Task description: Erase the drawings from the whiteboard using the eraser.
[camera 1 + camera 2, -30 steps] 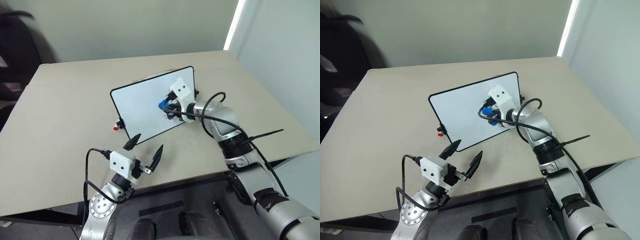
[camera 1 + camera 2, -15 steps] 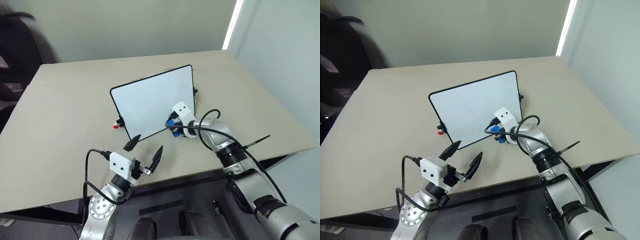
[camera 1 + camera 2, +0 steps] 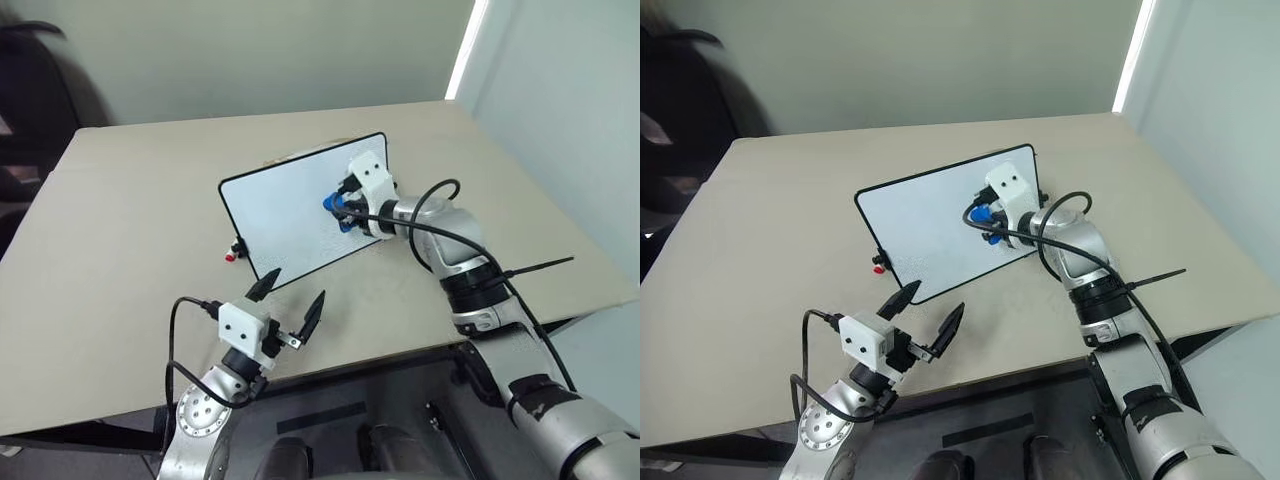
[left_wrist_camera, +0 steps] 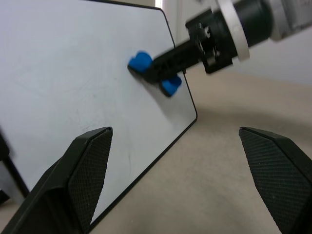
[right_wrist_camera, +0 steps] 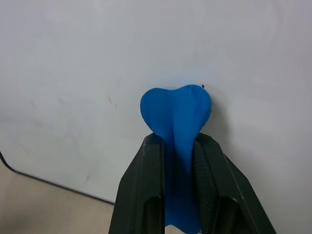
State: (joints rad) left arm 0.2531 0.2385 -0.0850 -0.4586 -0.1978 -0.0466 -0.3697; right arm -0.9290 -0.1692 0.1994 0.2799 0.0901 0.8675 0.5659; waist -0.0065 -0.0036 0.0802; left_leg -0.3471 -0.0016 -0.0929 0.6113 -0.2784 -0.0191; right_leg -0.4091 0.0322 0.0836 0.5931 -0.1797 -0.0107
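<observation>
Step in hand: wiping. The right gripper (image 5: 176, 161) is clamped on the blue eraser (image 5: 176, 114), squeezing it so that it bulges past the black fingers (image 5: 144, 195); the eraser's front end is pressed against the face of the whiteboard (image 3: 280, 215), in the board's right half and about midway between its upper and lower edges.

The board stands tilted on the beige table (image 3: 130, 230), propped from behind; its black frame shows all round in the head views. No red drawings can be made out on the white face; faint grey specks and smears lie around the eraser in the right wrist view; whether any marking sits hidden under the eraser cannot be told. By this judgement the erasing is at or near its end.

Next move, as judged: a further short pass under light pressure to confirm the face is clean, then withdrawal; too hard a push risks tipping the board backward, since it rests only on its lower edge.

Edges and room: the eraser is near the board's right frame, so strokes have more room toward the board's left; a small red-tipped piece (image 3: 232, 255) lies on the table just beside the board's lower left corner.

The left gripper (image 3: 290, 300) hovers near the table's front edge, below the board's lower left corner and apart from it, its 2 fingers spread wide and empty.
</observation>
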